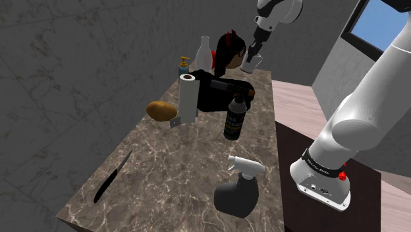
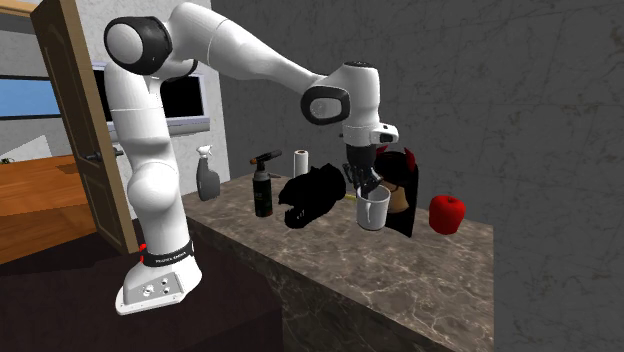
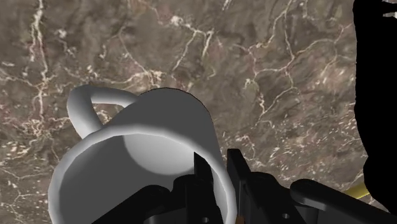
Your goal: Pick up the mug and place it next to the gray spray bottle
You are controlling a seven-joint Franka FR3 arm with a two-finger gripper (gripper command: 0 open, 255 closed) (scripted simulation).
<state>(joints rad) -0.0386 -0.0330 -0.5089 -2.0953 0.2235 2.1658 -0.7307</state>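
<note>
In the shoulder view the black gripper [image 1: 252, 55] hangs over the far end of the marble counter [image 1: 164, 174], its fingers closed on the rim of a pale grey mug [image 1: 250, 64] that seems raised off the surface. The gray spray bottle [image 1: 238, 190] stands at the near end of the counter, well apart from the mug. Between them stands a black spray can [image 1: 234, 118], and to the shoulder view's left of the can are a paper towel roll [image 1: 189, 97] and a brown potato [image 1: 161, 111]. A black knife [image 1: 113, 176] lies near the counter's left edge. In the second exterior view the gripper [image 2: 366, 186] points down with the mug [image 2: 373, 210] hanging under it, just to the view's left of a red apple [image 2: 447, 213]. The spray bottle [image 2: 208, 176] sits far off at the counter's left end, beyond the black can [image 2: 264, 188]. In the wrist view the two fingers [image 3: 236, 173] pinch the mug's wall, one inside the rim and one outside. The mug [image 3: 133, 153] hangs tilted with its handle turned away from the gripper [image 3: 219, 175], over the veined marble [image 3: 267, 63].
</note>
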